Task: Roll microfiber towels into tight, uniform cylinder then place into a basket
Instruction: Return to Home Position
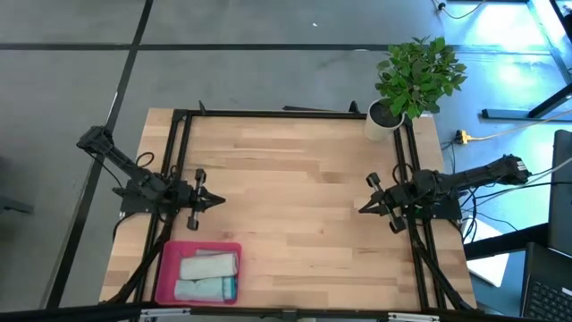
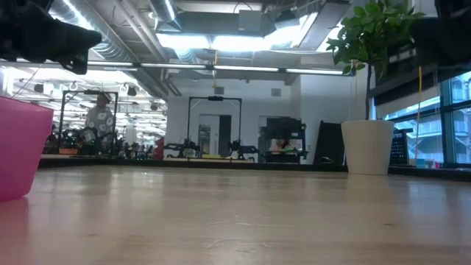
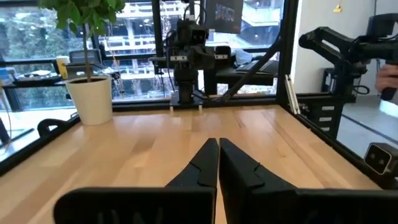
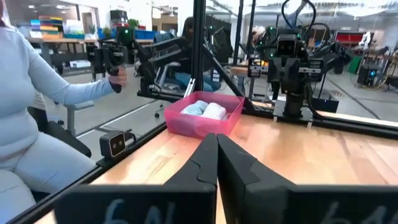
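Note:
The pink-red basket stands at the table's near left; its wall shows in the low view. Inside it lie two rolled microfiber towels side by side: a light grey one and a pale blue-teal one, both also seen in the right wrist view. My left gripper hangs shut over the table's left edge, pointing level toward the right. My right gripper hangs shut at the right edge, pointing level toward the left. Only the right one is far from the basket, and both hold nothing.
A white pot with a green plant stands at the far right corner. A black frame runs along the table's edges. The middle of the wooden table is bare. A person sits beyond the table's near side.

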Motion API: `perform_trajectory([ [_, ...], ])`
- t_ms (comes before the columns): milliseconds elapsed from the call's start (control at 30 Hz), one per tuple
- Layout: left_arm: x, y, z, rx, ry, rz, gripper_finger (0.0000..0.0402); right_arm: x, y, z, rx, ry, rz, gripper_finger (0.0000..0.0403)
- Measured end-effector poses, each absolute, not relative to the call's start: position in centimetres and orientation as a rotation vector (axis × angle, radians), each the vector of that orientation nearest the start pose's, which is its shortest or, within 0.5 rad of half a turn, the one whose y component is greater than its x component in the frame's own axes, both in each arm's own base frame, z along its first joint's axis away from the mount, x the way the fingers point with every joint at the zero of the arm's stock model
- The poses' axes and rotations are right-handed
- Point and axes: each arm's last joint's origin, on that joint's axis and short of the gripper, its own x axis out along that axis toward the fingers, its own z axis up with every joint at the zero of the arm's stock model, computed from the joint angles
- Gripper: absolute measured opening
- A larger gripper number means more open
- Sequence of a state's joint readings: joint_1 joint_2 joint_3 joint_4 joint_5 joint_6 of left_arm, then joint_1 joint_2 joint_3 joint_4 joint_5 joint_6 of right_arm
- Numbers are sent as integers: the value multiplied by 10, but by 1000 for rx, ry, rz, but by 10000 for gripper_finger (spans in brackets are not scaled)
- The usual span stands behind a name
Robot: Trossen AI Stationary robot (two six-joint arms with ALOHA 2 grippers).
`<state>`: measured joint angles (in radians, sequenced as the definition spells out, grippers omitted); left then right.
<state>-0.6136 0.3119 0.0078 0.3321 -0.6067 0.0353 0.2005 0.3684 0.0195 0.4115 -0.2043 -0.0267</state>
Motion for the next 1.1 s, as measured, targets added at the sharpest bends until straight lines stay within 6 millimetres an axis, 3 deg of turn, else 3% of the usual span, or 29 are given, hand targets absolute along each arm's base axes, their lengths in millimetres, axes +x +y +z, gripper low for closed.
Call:
perform_trajectory([
  [533,101,-45,171,144,-4,195,6,118,25,167,-160,-3,252,5],
  [767,101,-47,171,-21,-20,147,21,117,25,156,-157,107,253,6],
  [1100,101,-47,171,-31,-20,147,27,117,25,154,-150,135,254,6],
])
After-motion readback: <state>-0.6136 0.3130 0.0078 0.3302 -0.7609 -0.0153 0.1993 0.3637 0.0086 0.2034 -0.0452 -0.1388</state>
